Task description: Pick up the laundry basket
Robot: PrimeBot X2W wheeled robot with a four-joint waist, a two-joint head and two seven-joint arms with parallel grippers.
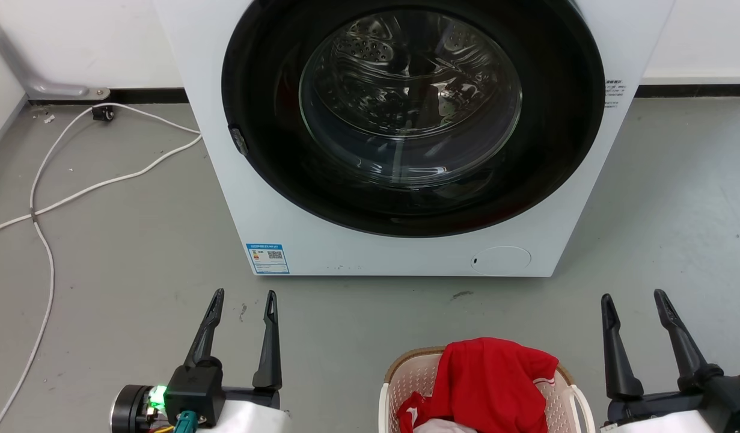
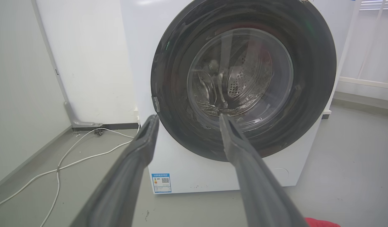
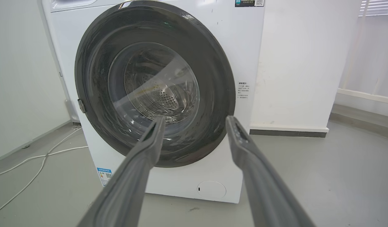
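The laundry basket [image 1: 404,376], pale pink-beige with perforated walls, a brown rim and a white side handle, sits on the floor at the bottom edge of the head view, cut off below. Red cloth [image 1: 493,379] is heaped in it and spills over the rim. My left gripper [image 1: 243,296] stands open well to the basket's left, fingers pointing at the washer. My right gripper [image 1: 633,296] stands open just to the basket's right, apart from the handle. Both wrist views look along open fingers, those of the left gripper [image 2: 188,116] and of the right gripper [image 3: 196,118], with nothing between them.
A big white washing machine [image 1: 273,198] with a shut round dark door [image 1: 413,114] stands straight ahead on the grey floor. White cables [image 1: 75,192] trail over the floor to the left. A white wall [image 3: 294,63] rises to the machine's right.
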